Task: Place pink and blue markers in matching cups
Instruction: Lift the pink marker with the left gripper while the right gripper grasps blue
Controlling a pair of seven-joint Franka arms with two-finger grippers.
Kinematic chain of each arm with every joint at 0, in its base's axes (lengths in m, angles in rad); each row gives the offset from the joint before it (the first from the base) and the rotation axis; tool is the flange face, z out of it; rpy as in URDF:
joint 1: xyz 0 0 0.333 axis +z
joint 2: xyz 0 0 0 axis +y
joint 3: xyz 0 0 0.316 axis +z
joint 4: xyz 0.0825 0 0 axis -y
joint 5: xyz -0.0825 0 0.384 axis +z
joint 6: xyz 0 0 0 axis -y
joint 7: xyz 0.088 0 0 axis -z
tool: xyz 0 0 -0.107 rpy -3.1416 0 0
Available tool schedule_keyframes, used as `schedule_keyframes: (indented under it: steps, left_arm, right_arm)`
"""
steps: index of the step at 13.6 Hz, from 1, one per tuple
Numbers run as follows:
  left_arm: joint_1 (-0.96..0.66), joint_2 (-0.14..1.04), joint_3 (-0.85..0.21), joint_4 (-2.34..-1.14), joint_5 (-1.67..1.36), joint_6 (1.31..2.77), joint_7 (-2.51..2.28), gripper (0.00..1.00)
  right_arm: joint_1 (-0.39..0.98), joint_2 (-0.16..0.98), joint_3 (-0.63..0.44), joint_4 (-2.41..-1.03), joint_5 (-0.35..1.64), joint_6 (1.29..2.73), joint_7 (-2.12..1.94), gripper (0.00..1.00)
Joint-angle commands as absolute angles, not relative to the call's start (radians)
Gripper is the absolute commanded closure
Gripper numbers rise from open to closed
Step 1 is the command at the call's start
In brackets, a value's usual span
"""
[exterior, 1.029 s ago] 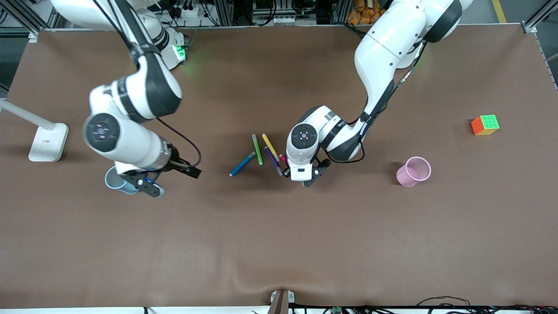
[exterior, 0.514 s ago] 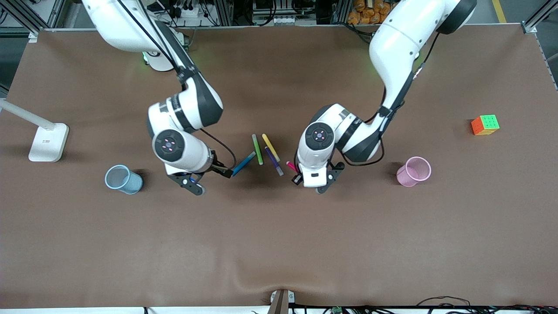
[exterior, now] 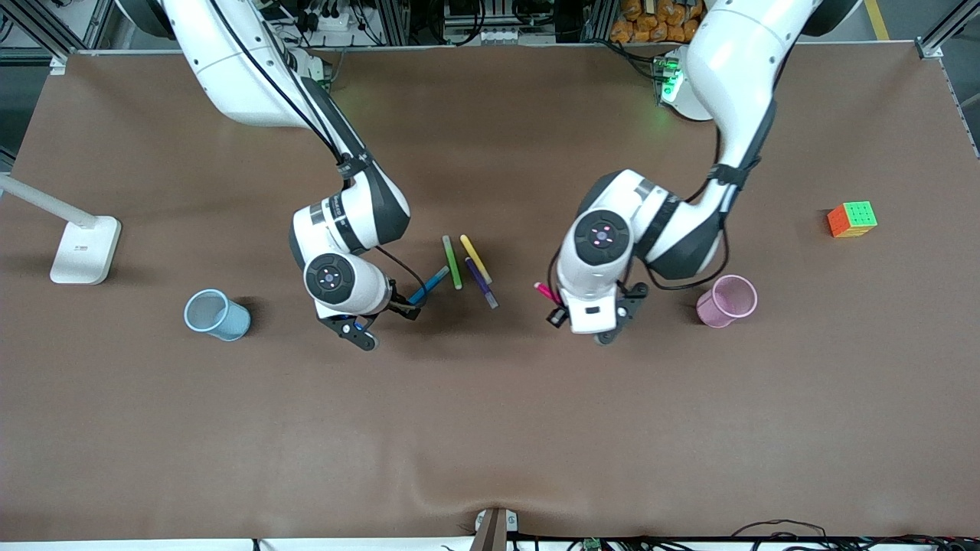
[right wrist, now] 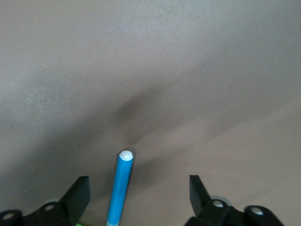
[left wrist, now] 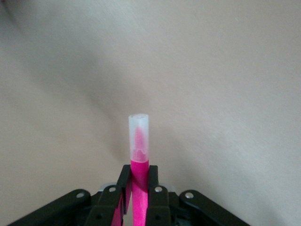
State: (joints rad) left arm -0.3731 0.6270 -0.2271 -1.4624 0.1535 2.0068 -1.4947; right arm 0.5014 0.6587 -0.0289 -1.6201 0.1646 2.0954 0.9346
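My left gripper (exterior: 563, 310) is shut on the pink marker (exterior: 547, 292) and holds it over the table between the loose pens and the pink cup (exterior: 727, 300). In the left wrist view the pink marker (left wrist: 139, 162) stands between the fingers (left wrist: 125, 181), pale cap outward. My right gripper (exterior: 404, 308) is open at the nearer end of the blue marker (exterior: 430, 284), which lies on the table. In the right wrist view the blue marker (right wrist: 120, 186) lies between the spread fingertips (right wrist: 81, 186). The light blue cup (exterior: 217, 314) stands toward the right arm's end.
Green (exterior: 452, 262), yellow (exterior: 475, 259) and dark purple (exterior: 481, 283) pens lie beside the blue marker. A colour cube (exterior: 852, 219) sits toward the left arm's end. A white lamp base (exterior: 84, 249) stands at the right arm's end.
My right gripper moved from the blue cup over to the blue marker. My left gripper carried the pink marker away from the pens toward the pink cup.
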Motion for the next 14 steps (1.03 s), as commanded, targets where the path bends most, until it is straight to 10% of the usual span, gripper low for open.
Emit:
schedule_keyframes:
  steps: [1,14]
  left_arm:
    - [-0.327,0.569,-0.23,-1.488,0.17,1.928,-1.425,1.0]
    - [-0.149,0.496,-0.23,-1.54,0.463,1.789,-1.345,1.0]
  right_arm:
    - [0.529,0.69,-0.037,-1.611,0.179,2.132,0.977,0.2]
    - [0.548,0.735,-0.037,-1.611,0.179,2.194,1.028,0.61]
